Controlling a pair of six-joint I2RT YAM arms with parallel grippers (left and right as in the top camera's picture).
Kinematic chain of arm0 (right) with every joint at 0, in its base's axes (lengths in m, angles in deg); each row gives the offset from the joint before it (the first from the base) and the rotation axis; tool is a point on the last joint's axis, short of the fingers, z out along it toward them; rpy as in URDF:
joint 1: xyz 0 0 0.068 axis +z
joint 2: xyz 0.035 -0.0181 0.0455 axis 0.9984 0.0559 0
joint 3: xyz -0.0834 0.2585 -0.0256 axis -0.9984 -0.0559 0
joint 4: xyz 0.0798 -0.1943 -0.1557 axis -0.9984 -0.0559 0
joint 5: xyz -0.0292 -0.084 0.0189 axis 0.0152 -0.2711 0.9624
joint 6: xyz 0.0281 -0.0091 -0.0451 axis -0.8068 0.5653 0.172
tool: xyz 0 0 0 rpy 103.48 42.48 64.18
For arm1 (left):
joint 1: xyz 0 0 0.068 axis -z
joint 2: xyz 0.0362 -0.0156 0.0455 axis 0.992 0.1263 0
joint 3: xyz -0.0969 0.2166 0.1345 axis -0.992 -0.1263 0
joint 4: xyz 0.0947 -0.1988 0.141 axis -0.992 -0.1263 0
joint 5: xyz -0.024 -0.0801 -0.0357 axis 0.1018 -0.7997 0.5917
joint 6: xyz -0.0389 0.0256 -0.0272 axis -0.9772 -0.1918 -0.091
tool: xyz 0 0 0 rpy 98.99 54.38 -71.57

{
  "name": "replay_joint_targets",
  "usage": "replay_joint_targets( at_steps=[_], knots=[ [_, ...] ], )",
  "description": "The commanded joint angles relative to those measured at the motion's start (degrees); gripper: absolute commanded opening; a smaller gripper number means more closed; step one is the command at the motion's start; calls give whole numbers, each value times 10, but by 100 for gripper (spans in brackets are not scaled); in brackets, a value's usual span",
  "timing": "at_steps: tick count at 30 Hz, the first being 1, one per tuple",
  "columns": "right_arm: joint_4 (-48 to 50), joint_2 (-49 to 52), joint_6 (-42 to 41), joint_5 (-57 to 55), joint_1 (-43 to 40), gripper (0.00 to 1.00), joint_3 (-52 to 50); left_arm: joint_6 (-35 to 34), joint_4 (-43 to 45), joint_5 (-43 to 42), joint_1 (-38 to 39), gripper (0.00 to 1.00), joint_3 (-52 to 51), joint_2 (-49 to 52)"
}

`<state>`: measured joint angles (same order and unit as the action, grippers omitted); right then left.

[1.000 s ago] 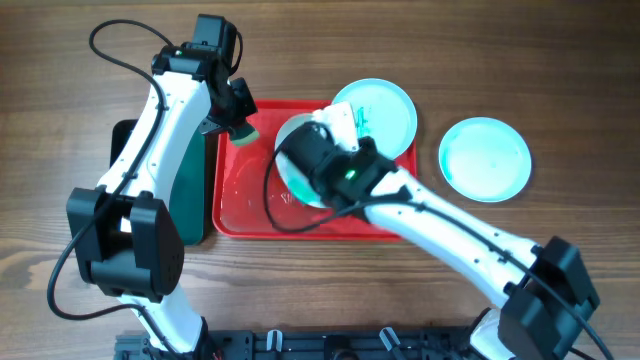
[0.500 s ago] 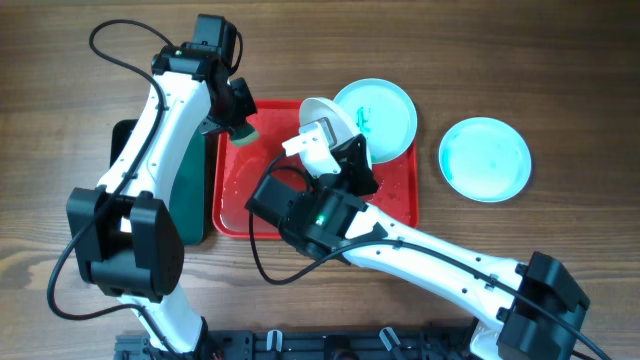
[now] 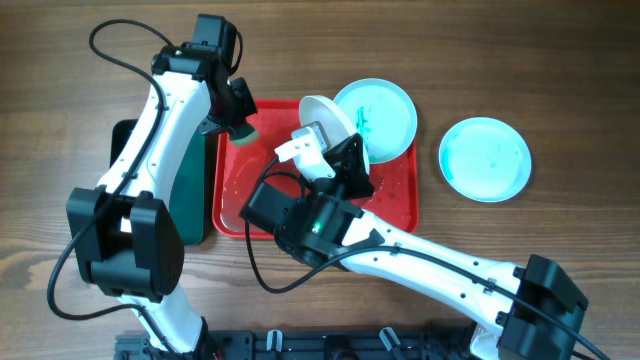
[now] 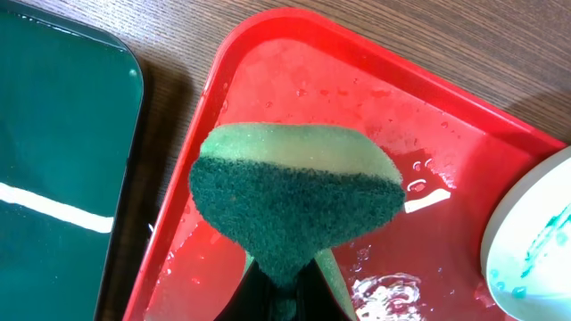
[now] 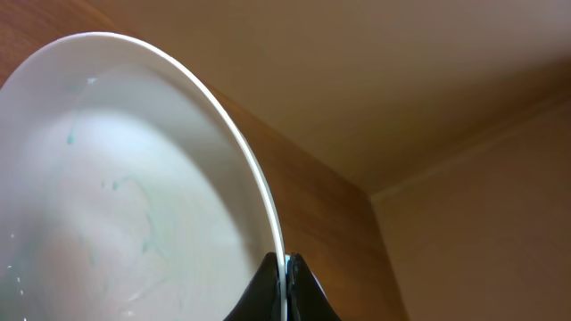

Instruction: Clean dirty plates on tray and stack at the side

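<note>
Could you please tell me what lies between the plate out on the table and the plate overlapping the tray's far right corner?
Nothing but bare wooden table; the overhead view shows that gap plainly.

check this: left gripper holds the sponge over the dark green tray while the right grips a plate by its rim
One slip: the left wrist view shows the sponge in the left gripper over the red tray, not the dark green tray. The rest holds.
</note>
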<state>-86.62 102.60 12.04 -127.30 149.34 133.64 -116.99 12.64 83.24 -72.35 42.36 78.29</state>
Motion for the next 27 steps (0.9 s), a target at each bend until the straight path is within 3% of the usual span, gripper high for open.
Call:
replay_joint_targets(
  at_steps=[1,14,16,18,21,27],
  knots=[
    [3,-17,3,-26,1,4,4,7,1,-1,1,4,8,1],
    [9,-17,3,4,1,4,4,7,1,-1,1,4,8,1],
    [8,-17,28,81,1,5,4,7,1,-1,1,4,8,1],
    [10,-17,83,249,1,4,4,8,1,-1,1,4,8,1],
    [22,-17,83,464,-3,4,4,7,1,-1,1,4,8,1],
    [38,-19,71,626,-40,4,4,7,-1,-1,2,4,8,1]
  ],
)
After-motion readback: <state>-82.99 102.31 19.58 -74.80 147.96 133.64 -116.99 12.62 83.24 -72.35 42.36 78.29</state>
